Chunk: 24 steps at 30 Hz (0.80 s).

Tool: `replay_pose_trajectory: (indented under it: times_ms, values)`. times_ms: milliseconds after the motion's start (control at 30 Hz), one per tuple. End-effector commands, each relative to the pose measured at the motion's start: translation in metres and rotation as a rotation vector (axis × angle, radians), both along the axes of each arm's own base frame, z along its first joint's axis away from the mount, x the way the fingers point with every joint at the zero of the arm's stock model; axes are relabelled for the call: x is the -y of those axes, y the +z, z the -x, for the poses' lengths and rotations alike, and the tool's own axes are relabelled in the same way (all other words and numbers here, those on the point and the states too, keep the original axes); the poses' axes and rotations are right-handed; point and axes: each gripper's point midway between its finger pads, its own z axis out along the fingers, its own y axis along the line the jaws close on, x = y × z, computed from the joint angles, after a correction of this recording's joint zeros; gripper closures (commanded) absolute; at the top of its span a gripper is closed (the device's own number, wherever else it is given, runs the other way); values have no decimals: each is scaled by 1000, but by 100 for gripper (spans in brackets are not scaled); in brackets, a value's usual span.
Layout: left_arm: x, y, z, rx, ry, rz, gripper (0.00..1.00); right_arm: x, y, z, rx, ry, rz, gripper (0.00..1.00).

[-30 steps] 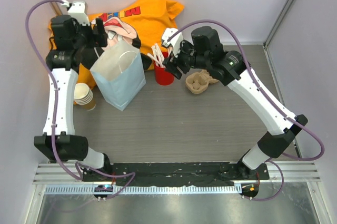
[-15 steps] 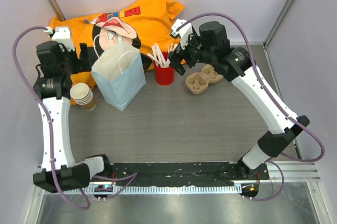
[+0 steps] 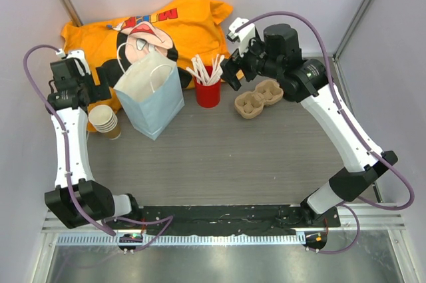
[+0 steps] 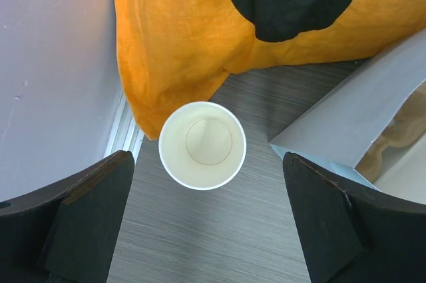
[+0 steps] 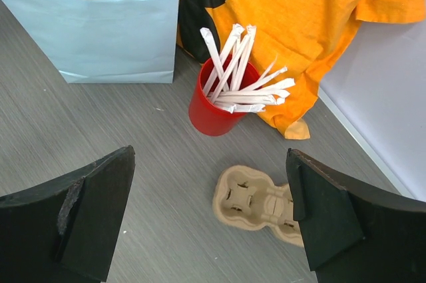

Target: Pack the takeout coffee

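Note:
The takeout coffee is hidden from every view. A pale blue paper bag (image 3: 150,93) stands open at the left centre, and its inside shows only a blurred tan shape in the left wrist view. My left gripper (image 3: 101,83) hangs open to the left of the bag (image 4: 359,123), above a stack of lidless brown paper cups (image 3: 106,122). The top cup (image 4: 202,144) is empty and lies ahead of my left gripper (image 4: 206,230). My right gripper (image 3: 229,73) is open and empty, up above the table to the right of the red cup. Below my right gripper (image 5: 210,223) lies a pulp cup carrier.
A red cup of white wrapped sticks (image 3: 208,90) (image 5: 216,106) stands right of the bag (image 5: 100,26). A moulded pulp cup carrier (image 3: 258,98) (image 5: 256,196) lies empty beside it. An orange printed shirt (image 3: 173,23) is crumpled at the back. Grey walls close in left and right.
My left arm has drawn back from the bag's mouth to the left, over the cup stack. My right gripper has opened wider and pulled up and to the right, away from the red cup.

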Motion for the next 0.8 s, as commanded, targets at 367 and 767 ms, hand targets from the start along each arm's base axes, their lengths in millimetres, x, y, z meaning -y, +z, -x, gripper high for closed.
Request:
replay_pose_trajectory:
  times_ms: [367,767]
  values:
    - [-40,-43,8,-46,102,40,6,-2,13,1,34,-1,-48,0]
    - [-45,-72,-4,-79,85,89,27,-3,4,1,17,8,-44,0]
